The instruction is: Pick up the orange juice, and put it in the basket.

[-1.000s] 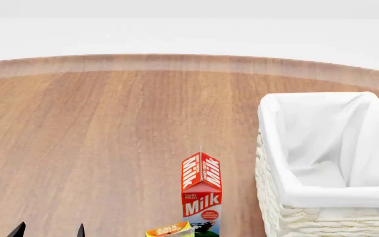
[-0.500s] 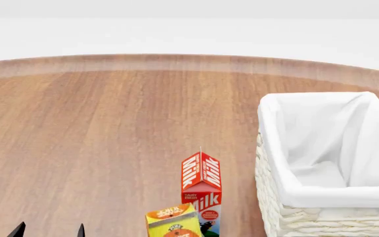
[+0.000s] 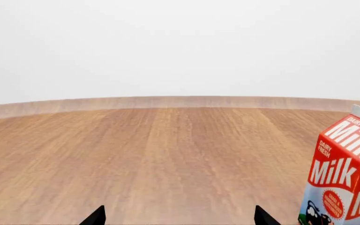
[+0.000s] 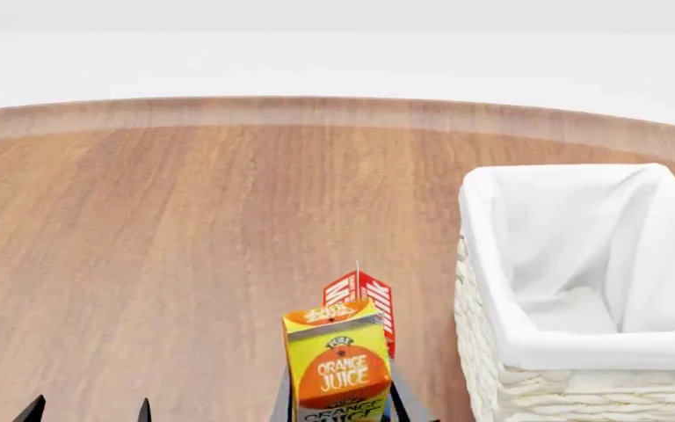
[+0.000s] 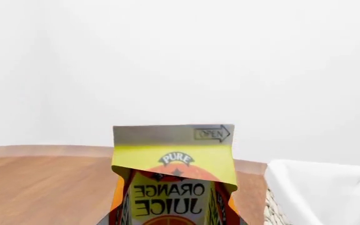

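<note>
Wooden table (image 4: 173, 246), white backdrop. Right gripper (image 4: 337, 406) clamps the orange juice (image 4: 337, 369) between dark fingers (image 4: 399, 403), upright before the milk carton (image 4: 364, 294); left gripper (image 4: 88, 411) spread, empty.

Head view: looks forward and down over the wooden table (image 4: 173, 237), taking in the basket (image 4: 478, 290).
Left wrist view: sits low, facing level across the table, with the milk carton (image 3: 346, 178) close by.
Right wrist view: sits very near the orange juice (image 5: 170, 187).
Shared: table, both cartons, basket.
</note>
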`<state>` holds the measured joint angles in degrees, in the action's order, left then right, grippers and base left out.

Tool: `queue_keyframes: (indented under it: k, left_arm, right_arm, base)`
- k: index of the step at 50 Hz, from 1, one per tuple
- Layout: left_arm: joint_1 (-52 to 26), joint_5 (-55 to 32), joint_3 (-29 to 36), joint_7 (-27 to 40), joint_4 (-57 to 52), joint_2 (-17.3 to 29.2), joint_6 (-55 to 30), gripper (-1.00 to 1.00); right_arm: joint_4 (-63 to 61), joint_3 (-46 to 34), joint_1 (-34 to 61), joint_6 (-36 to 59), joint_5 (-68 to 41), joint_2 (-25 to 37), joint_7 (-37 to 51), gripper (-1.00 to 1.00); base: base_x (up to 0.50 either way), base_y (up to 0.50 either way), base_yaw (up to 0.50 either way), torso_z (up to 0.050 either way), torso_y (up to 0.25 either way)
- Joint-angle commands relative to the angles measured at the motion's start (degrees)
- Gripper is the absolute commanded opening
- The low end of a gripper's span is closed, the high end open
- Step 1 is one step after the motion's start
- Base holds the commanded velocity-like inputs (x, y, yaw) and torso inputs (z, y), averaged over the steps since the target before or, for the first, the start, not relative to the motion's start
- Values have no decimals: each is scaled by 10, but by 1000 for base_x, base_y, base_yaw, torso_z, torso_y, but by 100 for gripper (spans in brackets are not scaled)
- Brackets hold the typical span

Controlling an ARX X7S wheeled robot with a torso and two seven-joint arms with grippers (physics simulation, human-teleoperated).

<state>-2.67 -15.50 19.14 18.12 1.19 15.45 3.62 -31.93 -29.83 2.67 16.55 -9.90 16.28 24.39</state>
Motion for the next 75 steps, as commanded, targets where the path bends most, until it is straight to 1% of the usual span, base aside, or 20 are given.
queue_keyframes:
  k: [1, 25, 53, 75]
  left_arm:
    - [-1, -1, 2, 2, 0, 1, 1, 100]
    - [-2, -4, 6, 5, 1, 4, 2, 100]
    - [-3, -8, 11, 9, 1, 8, 4, 100]
    - [-4, -10, 14, 12, 2, 10, 5, 100]
  right_arm:
    - [-41, 19, 28, 45, 8, 2, 2, -100]
    - [-116, 53, 79, 134, -18, 7, 20, -100]
    - [-227, 82, 192, 306, -48, 2, 48, -100]
    - [-245, 134, 247, 366, -82, 8, 53, -100]
  base:
    - [0, 0, 0, 0, 0]
    - [0, 0, 0, 0, 1]
    - [0, 0, 0, 0, 0]
    - [0, 0, 0, 0, 1]
